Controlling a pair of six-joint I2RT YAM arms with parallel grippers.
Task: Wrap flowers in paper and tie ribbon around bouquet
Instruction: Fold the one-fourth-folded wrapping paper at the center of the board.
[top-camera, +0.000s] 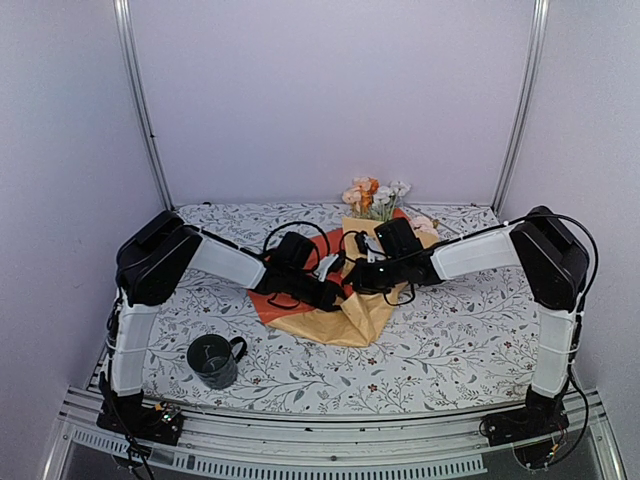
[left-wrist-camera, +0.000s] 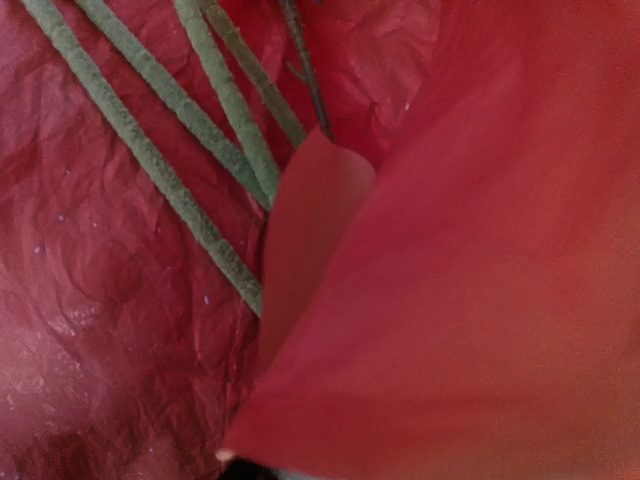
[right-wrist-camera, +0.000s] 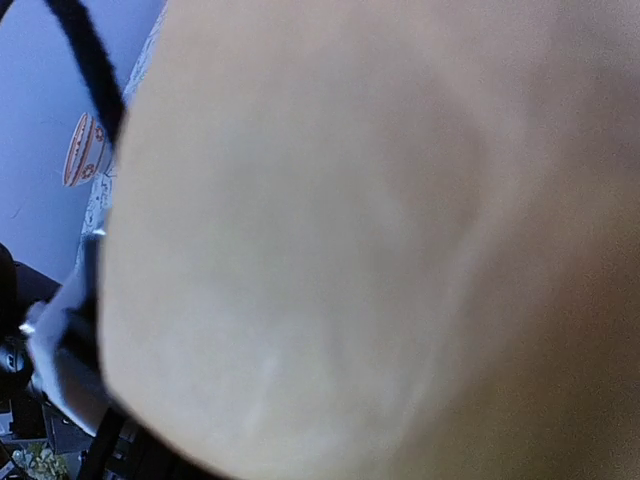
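The paper (top-camera: 345, 315) lies crumpled mid-table, mustard-yellow outside with its orange-red side (top-camera: 272, 305) showing at the left. The flowers lie in it, their peach, orange and white heads (top-camera: 372, 194) poking out at the far end. Both grippers meet over the paper's middle: my left gripper (top-camera: 335, 290) from the left, my right gripper (top-camera: 362, 274) from the right. The left wrist view is filled by the paper's red side (left-wrist-camera: 480, 300) and several green stems (left-wrist-camera: 160, 150); its fingers are hidden. Yellow paper (right-wrist-camera: 380, 250) covers the right wrist view, and that gripper seems shut on a fold. The ribbon is out of view.
A dark mug (top-camera: 213, 360) stands near the front left of the leafy tablecloth (top-camera: 470, 340). Black cables (top-camera: 295, 232) loop over both wrists. White walls and metal posts (top-camera: 143, 110) enclose the table.
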